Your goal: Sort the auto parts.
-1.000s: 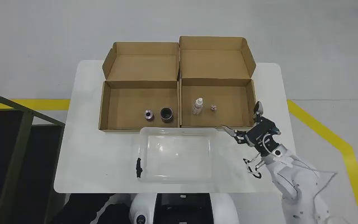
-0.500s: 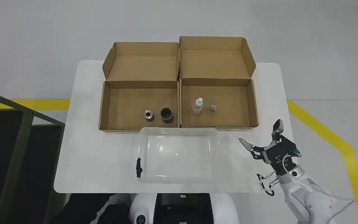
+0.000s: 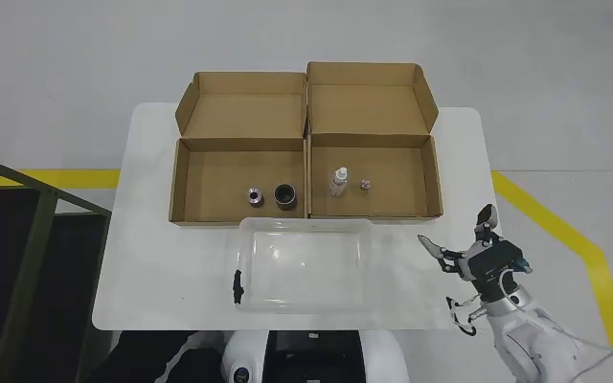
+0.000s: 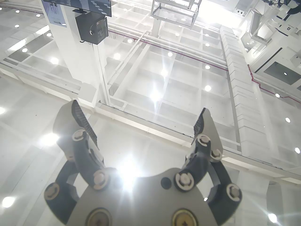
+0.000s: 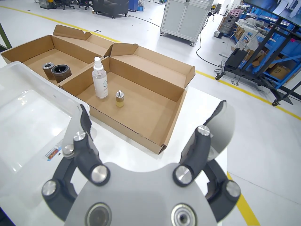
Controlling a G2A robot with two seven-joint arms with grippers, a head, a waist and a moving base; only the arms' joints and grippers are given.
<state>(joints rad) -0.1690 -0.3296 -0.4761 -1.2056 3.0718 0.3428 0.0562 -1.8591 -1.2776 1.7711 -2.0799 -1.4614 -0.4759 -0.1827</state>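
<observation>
Right gripper hangs empty, jaws spread wide, over the near right corner of the white rectangular table, right of the clear plastic rectangular bin and nearer than the right brown cardboard box. Left gripper is also spread and empty, pointing up at the ceiling. Parts sit in the boxes. A tall white plastic spray bottle stands upright in the right box close to its left wall, with a small brass cylindrical fitting upright just to its right. In the left brown cardboard box, a small dark metal cylinder and a wider dark metal ring stand side by side near its right wall. The bin looks bare. A small black piece sits at the bin's near left rim; can't tell if it's inside or outside, or what it is. Likely risks: if that piece is a leftover part, the right arm must cross the whole bin, and the see-through rim is easy to snag, which would shove the bin into the boxes. A low pass back into the right box could clip its near wall and drag the light cardboard. The bottle is tall and narrow, so a graze from wide-spread fingers would probably tip it onto the brass fitting.
</observation>
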